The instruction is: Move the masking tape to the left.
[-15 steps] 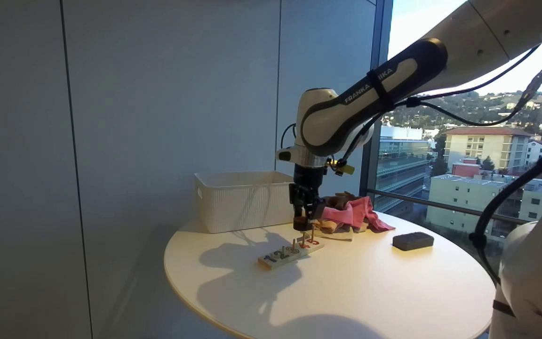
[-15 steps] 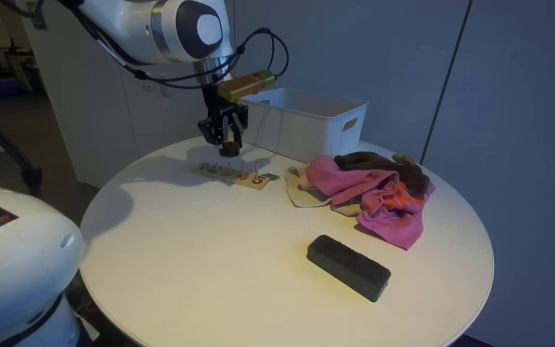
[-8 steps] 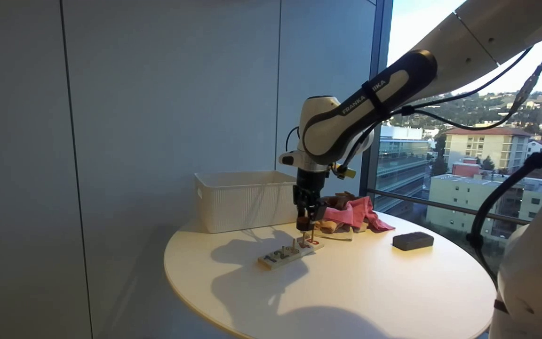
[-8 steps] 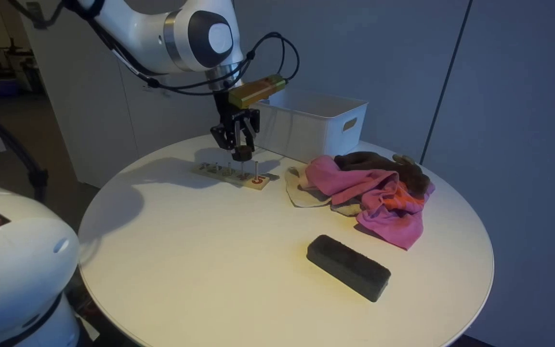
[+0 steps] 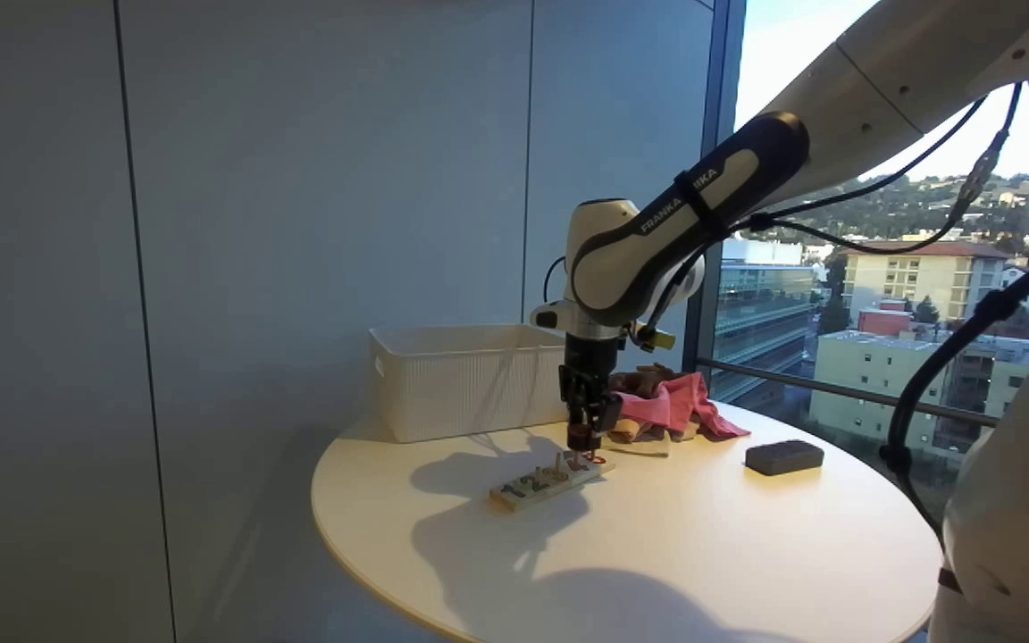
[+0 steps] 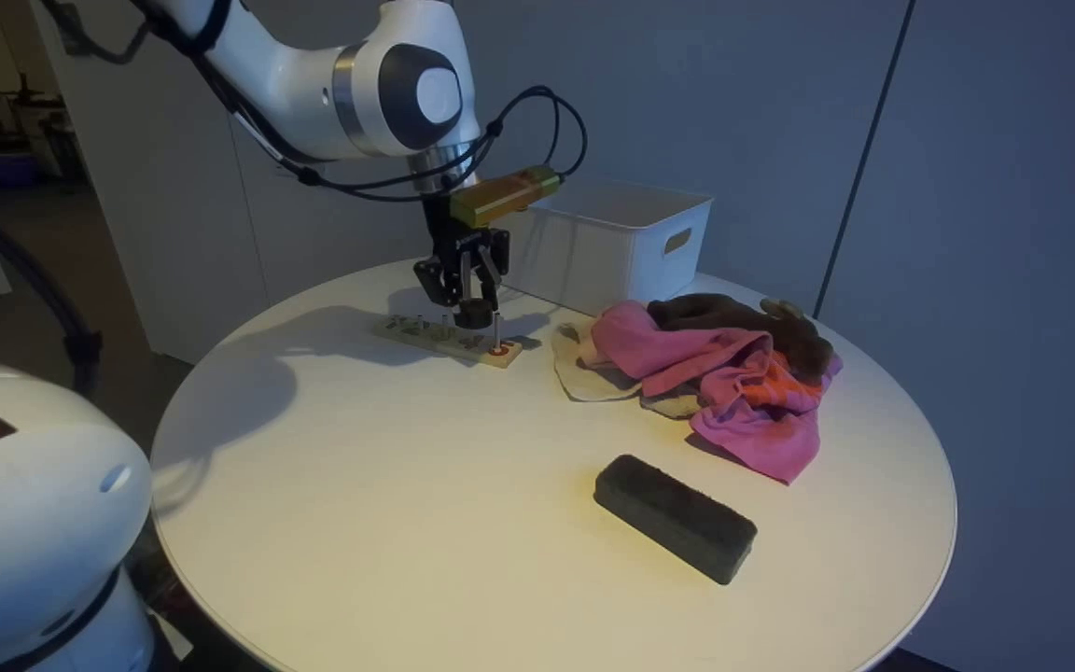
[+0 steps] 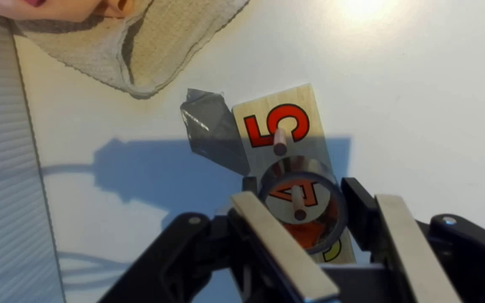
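My gripper (image 7: 299, 185) is shut on the tape roll (image 7: 299, 162), a dark shiny ring with an orange-brown inside. The fingers press on its outer sides. The number board (image 7: 267, 101), pale wood with upright pegs, lies below it. In the wrist view the peg on the 4 (image 7: 297, 202) shows through the ring's hole, beside the 5 peg (image 7: 280, 143). In both exterior views the gripper (image 5: 588, 420) (image 6: 474, 291) holds the tape (image 5: 584, 439) (image 6: 474, 314) low over the board (image 5: 550, 482) (image 6: 444, 342). I cannot tell whether the peg's tip is inside the ring.
A white basket (image 5: 470, 393) (image 6: 584, 257) stands behind the board. A pile of pink and beige cloths (image 6: 687, 355) lies near the 5 end. A dark block (image 5: 784, 457) (image 6: 676, 518) lies on the table. A grey flat piece (image 7: 215, 130) touches the board's edge.
My gripper has moved along the board toward its 5 end and come down, carrying the tape over the 4 peg. The board and other things have not moved.
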You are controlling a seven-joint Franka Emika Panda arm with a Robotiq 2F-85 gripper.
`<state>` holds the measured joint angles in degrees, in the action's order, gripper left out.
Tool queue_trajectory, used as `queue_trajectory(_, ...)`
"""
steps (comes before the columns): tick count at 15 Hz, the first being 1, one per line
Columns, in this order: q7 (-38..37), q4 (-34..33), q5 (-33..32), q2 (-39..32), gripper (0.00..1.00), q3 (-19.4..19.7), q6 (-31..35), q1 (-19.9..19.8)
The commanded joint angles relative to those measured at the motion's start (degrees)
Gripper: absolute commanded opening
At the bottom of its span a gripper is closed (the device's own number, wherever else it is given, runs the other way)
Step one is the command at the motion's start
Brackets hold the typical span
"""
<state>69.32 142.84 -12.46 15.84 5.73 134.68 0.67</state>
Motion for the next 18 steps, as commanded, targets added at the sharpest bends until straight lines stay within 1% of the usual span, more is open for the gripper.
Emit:
queue_trajectory(1, -0.68, -1.06, -0.02, -0.95, 0.77, -0.21, 0.58, -0.22)
queue_trajectory(2, -0.75, -1.06, -0.03, -1.01, 0.78, -0.22, 0.56, -0.24)
queue_trajectory(5, -0.99, -1.04, 0.01, -1.04, 0.99, -0.24, 0.39, -0.26)
queue_trajectory(9, -1.25, -1.13, 0.36, -0.6, 1.0, -0.28, -0.14, -0.12)
queue_trajectory(12, -3.04, -1.38, 0.03, 0.37, 1.0, -0.71, -1.16, -0.3)
queue_trajectory(14, -8.82, -1.78, -0.23, 2.77, 1.0, -1.63, -4.27, -0.78)
queue_trajectory(15, -12.48, -1.58, 0.75, 4.96, 1.0, -1.87, -5.96, -0.78)
queue_trajectory(18, -20.97, -2.27, 2.3, 10.75, 1.0, -2.3, -13.86, -0.47)
